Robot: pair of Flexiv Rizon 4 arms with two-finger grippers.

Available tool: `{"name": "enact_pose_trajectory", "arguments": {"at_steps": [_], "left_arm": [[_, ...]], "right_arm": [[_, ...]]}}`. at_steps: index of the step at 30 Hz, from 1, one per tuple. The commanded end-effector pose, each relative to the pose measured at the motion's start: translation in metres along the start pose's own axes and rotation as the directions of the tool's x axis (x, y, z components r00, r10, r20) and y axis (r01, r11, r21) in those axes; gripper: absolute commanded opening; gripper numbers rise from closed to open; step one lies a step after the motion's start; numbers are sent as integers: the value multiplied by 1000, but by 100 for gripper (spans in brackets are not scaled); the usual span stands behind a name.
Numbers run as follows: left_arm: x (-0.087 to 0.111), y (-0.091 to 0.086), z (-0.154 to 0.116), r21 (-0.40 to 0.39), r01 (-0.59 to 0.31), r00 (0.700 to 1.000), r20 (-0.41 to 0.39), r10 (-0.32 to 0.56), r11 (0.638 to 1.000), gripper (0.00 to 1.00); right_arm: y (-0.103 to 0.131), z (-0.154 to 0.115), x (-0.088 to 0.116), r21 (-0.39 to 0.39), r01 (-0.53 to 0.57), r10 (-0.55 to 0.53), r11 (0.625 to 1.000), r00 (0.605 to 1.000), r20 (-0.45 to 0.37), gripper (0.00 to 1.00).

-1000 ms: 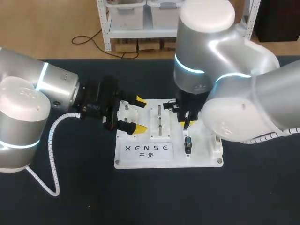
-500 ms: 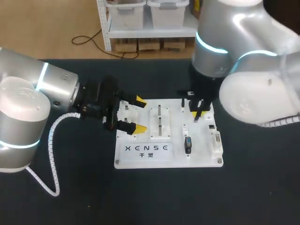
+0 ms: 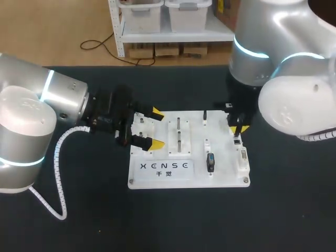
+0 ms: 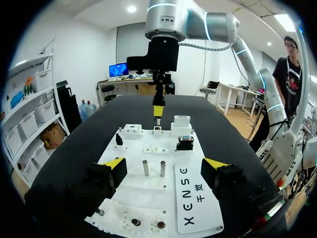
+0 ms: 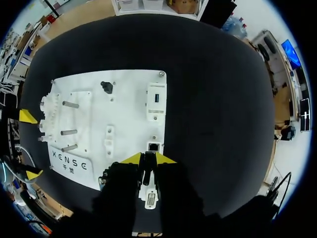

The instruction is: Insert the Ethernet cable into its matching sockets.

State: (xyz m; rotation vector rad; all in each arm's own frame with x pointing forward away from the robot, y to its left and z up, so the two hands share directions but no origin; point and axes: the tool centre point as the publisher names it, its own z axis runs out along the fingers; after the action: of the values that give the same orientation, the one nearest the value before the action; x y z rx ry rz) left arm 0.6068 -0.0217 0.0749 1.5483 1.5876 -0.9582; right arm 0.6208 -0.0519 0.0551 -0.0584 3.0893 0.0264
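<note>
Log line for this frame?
left gripper open, straddling board edge | right gripper shut on Ethernet plug, above socket | not inserted yet

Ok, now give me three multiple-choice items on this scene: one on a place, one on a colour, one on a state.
1. Where is the right gripper?
A. Over the small socket near the far right corner of the board
B. At the board's left edge
C. Off the table

2. What colour is the board?
A. Blue
B. White
C. Red

3. How do the fingers of the left gripper stand?
A. Shut on a pin
B. Hidden
C. Open, wide apart

Key:
1 A: the right gripper, shut on the Ethernet plug, hangs just above the socket.
2 B: the board shows white against the dark table.
3 C: the yellow tips stand far apart over the board, touching nothing between them.
</note>
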Motion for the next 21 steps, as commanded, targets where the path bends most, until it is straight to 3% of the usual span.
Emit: {"name": "enact_pose_trajectory", "arguments": {"at_steps": [1,21], "left_arm": [[1,-1,0,-3,-2,1000,4,2,1000,100],[1,-1,0,-3,-2,1000,4,2,1000,100]], "right_arm": [[-3,6,-1,3,-4,4,1000,1000,1,0],[-5,19,-3,13,6,-6,1000,1000,-22,0]]}}
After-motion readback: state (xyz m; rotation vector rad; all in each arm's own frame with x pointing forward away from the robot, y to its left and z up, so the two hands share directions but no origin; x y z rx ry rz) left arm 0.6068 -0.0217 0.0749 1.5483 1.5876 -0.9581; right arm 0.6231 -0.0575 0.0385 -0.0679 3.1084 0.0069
